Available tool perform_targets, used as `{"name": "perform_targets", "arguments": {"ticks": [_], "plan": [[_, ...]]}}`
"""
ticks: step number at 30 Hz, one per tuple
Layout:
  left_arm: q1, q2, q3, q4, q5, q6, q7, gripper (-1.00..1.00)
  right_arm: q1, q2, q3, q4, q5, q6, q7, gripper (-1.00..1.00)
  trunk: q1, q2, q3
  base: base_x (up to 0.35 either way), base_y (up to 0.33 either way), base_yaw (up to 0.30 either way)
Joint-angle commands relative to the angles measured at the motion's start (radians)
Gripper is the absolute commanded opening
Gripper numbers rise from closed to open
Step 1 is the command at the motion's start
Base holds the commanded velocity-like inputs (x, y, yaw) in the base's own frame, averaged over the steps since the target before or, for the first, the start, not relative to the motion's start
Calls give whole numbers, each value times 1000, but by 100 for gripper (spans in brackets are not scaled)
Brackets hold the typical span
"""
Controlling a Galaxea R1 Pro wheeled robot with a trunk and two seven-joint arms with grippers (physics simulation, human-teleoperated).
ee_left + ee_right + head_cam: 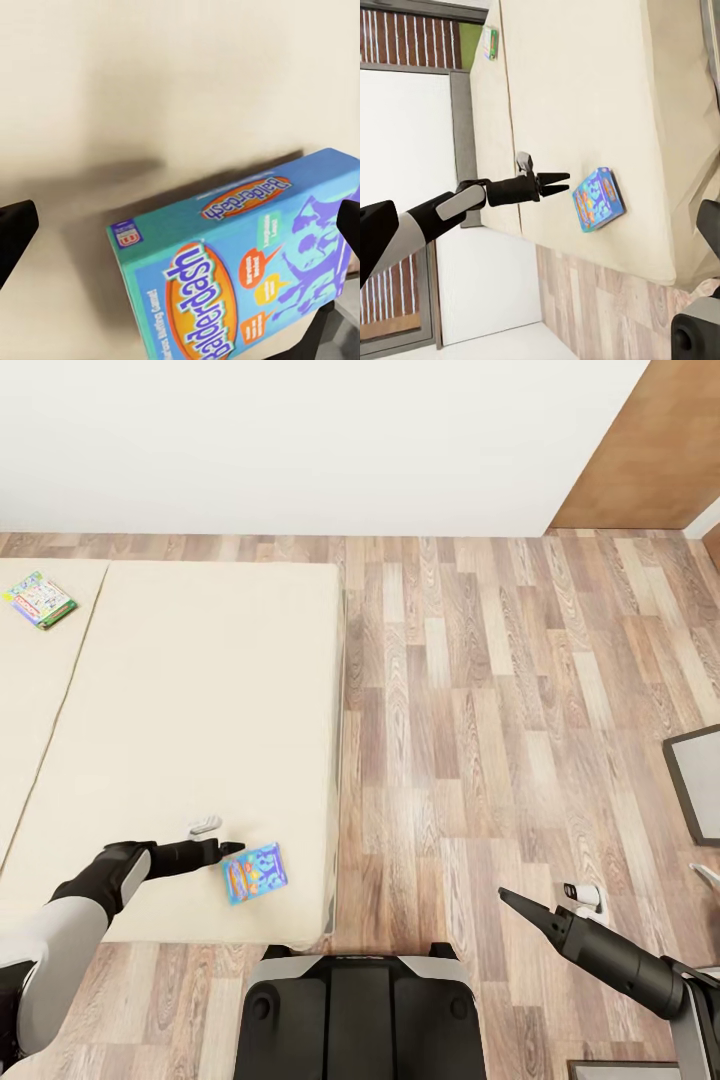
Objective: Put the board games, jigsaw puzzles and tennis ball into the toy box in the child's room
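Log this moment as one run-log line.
left gripper: open, beside flat blue Balderdash game box, not gripping | right gripper: open, idle over floor | pale green game box: far on cream bed

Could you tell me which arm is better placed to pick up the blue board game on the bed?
Left. Its open pincer hovers right beside the blue board game on the bed, while the right pincer hangs over the floor.

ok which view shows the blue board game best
The left wrist view: the blue board game is close, its Balderdash title readable. Head and right wrist views show it small on the bed, just ahead of the left hand.
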Motion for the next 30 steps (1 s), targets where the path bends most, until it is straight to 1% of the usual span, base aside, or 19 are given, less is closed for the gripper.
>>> {"name": "perform_targets", "arguments": {"ticks": [1, 15, 23, 27, 29, 30], "plan": [[0, -1, 8, -1, -6, 8, -5, 100, 0, 0, 0, 0, -2, 8, 2, 100, 1, -1, -1, 0, 0, 0], [0, -3, 7, -1, -7, 12, -8, 100, 0, 0, 0, 0, -2, 8, 2, 100, 1, -1, -1, 0, 0, 0], [3, -4, 4, -1, -8, 25, -8, 100, 0, 1, 1, 0, -2, 8, 2, 100, 1, -1, -1, 0, 0, 0], [9, -7, -9, -1, -9, 49, -7, 100, 0, 1, 0, 0, -2, 8, 2, 100, 1, -1, -1, 0, 0, 0], [11, -13, -16, -1, -10, 54, -6, 100, 0, 1, 0, 0, -2, 8, 2, 100, 1, -1, -1, 0, 0, 0], [12, -20, -25, -1, -10, 57, -6, 100, 0, 0, 0, 0, -2, 8, 2, 100, 1, -1, -1, 0, 0, 0]]}}
